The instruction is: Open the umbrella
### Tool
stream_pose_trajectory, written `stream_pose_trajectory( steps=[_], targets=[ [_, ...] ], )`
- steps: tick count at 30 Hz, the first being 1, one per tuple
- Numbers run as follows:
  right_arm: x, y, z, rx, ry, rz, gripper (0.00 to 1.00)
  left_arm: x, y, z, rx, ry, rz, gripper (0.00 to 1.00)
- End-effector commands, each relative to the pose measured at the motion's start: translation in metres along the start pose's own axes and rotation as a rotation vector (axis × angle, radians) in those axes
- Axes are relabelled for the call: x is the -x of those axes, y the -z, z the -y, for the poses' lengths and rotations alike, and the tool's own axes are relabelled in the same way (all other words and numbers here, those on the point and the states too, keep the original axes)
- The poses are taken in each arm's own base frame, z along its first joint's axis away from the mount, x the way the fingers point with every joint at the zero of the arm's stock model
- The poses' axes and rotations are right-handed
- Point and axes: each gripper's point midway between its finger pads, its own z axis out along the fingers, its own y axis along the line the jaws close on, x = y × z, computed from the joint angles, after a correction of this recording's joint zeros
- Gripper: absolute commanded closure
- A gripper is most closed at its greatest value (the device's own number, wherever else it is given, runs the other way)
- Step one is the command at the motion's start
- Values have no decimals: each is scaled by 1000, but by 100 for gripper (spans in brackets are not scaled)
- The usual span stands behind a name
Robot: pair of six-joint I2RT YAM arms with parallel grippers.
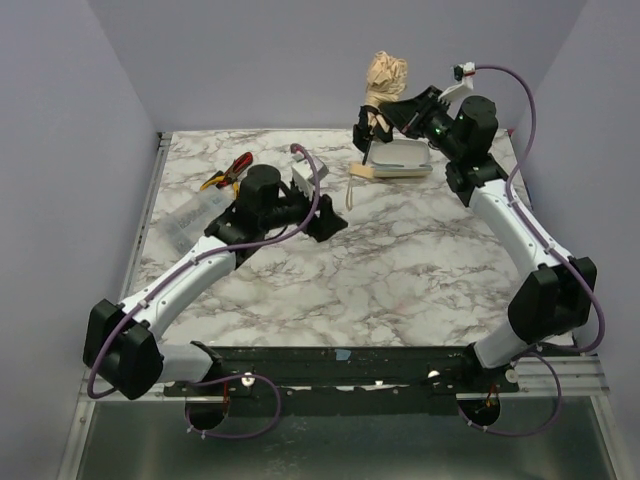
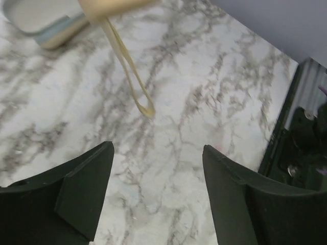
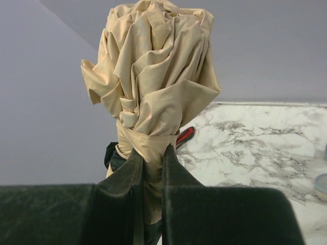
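**Desk:** A grey-veined marble table [image 1: 400,270] boxed in by pale lavender walls [image 1: 300,60]. Where is the umbrella [image 3: 153,76]?

**Photographer:** At the back of the table, a little right of centre, held upright. Its beige canopy is bunched and folded, raised against the back wall. The handle knob [image 1: 362,172] hangs in the air, well above the table, just beside a shallow white dish [image 1: 405,155].

**Desk:** Who holds it?

**Photographer:** The right gripper [image 3: 152,153]. Its two black fingers are pinched on the narrow waist of fabric just under the bunched canopy.

**Desk:** And the other arm?

**Photographer:** The left gripper [image 2: 158,153] hangs above mid-table with its fingers spread wide and nothing between them. The wrist view shows only marble in the gap. The beige strap [image 2: 130,76] dangles from the knob ahead of the fingers, its loop hanging above the tabletop, apart from them.

**Desk:** Anything else in frame?

**Photographer:** Red-and-yellow pliers [image 1: 228,172] lie at the far left, well away from the umbrella.
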Motion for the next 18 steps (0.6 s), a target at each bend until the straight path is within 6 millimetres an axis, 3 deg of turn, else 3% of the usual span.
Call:
stream_pose_trajectory(
  steps=[1, 3, 8, 13, 18],
  targets=[
    [17, 17, -25, 9, 115, 101, 100, 87, 14, -25, 208, -61, 186, 23],
    [10, 20, -22, -37, 133, 99, 100, 103, 9, -27, 232, -40, 194, 15],
    [-4, 25, -25, -93, 176, 112, 100, 122, -9, -33, 278, 51, 182, 17],
    [-8, 27, -35, -117, 220, 132, 100, 114, -28, -34, 296, 109, 125, 27],
    [-2, 28, -29, -179, 237, 166, 100, 101, -34, -43, 357, 129, 85, 36]
  ],
)
